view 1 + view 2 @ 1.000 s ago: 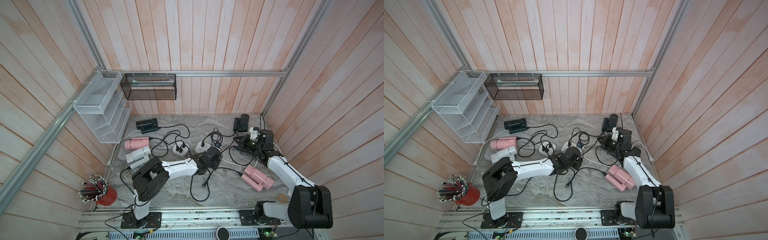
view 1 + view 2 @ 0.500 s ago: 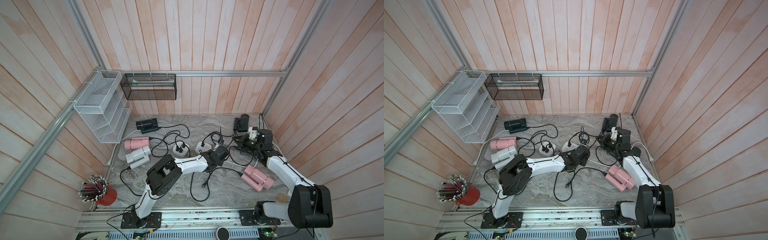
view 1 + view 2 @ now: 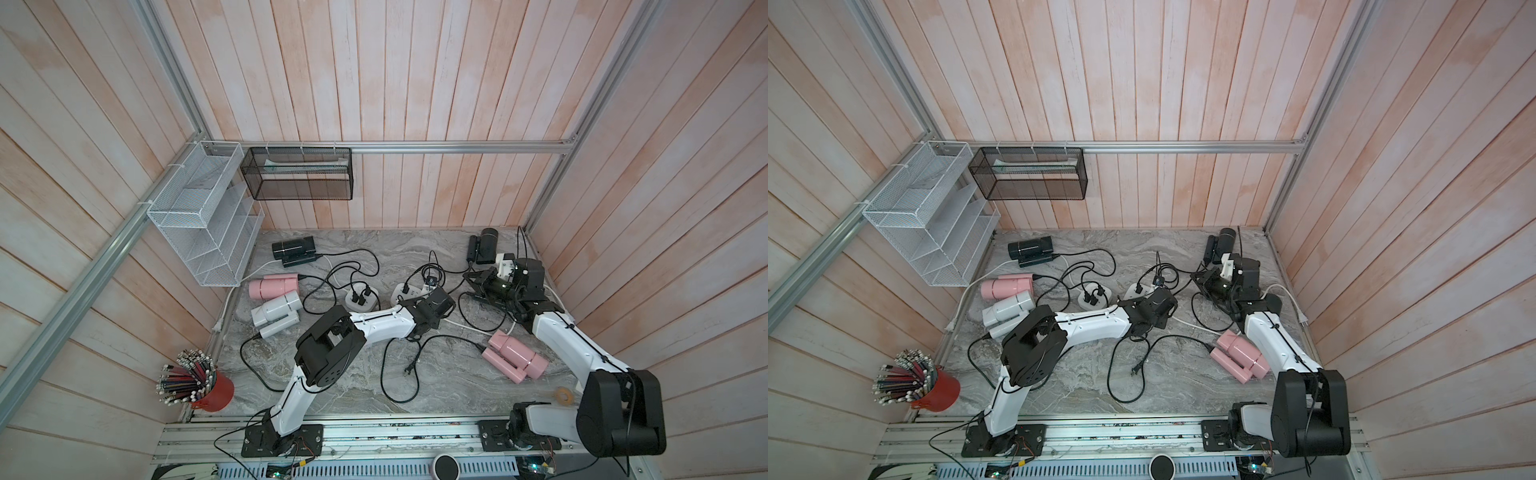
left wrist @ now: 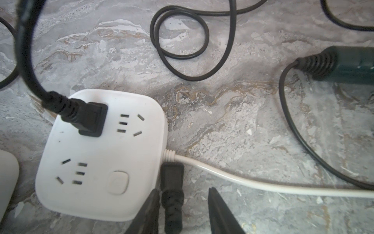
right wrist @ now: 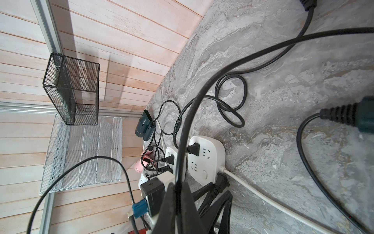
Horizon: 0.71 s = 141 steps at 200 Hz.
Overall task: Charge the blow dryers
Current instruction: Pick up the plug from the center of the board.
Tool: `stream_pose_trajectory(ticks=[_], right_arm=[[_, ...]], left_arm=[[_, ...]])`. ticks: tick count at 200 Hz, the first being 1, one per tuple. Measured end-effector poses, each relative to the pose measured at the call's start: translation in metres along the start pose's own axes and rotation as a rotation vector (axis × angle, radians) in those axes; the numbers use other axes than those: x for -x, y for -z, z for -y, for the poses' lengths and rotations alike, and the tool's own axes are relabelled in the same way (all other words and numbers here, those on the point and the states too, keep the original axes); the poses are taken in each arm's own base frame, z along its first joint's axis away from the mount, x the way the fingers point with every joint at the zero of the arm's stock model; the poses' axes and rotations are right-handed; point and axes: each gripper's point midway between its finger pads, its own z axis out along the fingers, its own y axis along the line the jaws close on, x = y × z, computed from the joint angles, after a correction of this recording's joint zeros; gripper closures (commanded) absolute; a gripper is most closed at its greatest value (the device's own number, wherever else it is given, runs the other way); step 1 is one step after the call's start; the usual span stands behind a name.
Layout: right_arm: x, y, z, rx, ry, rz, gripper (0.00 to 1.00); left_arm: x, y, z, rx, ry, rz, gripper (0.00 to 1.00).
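While the right gripper (image 5: pixel 178 188) pinches a black cord (image 5: pixel 202 91), the left gripper (image 4: pixel 183 191) stands spread around a loose plug (image 4: pixel 172 178).
The plug lies beside the white power strip (image 4: pixel 101 154), close against one finger with a gap to the other; the faint mark on the strip's button is unreadable. A dark dryer handle (image 4: pixel 348 64) is cut off at the frame edge, and a pink blow dryer (image 3: pixel 1233 351) lies beside the right arm. A black blow dryer (image 3: pixel 293 248), a second pink blow dryer (image 3: pixel 274 286) and a light grey blow dryer (image 3: pixel 276 309) lie near the wire rack (image 3: pixel 199 224); a second black blow dryer (image 3: pixel 486 243) sits in the far corner. Grey marbled tabletop (image 3: pixel 457 390), pale plank walls (image 3: pixel 415 83).
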Motion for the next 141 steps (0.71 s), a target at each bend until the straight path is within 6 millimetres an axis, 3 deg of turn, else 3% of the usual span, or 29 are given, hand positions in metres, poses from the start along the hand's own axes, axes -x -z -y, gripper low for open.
stream_pose_trajectory(ticks=[77, 141], right_arm=[[-0.0009, -0.0009, -0.0019, 0.004, 0.007, 0.001, 0.97], [0.0008, -0.0016, 0.0006, -0.016, 0.018, 0.01, 0.98]], left_arm=[[0.0031, -0.0008, 0.0008, -0.01, -0.016, 0.008, 0.77], [-0.0012, 0.0033, 0.0072, -0.08, -0.109, 0.022, 0.84]])
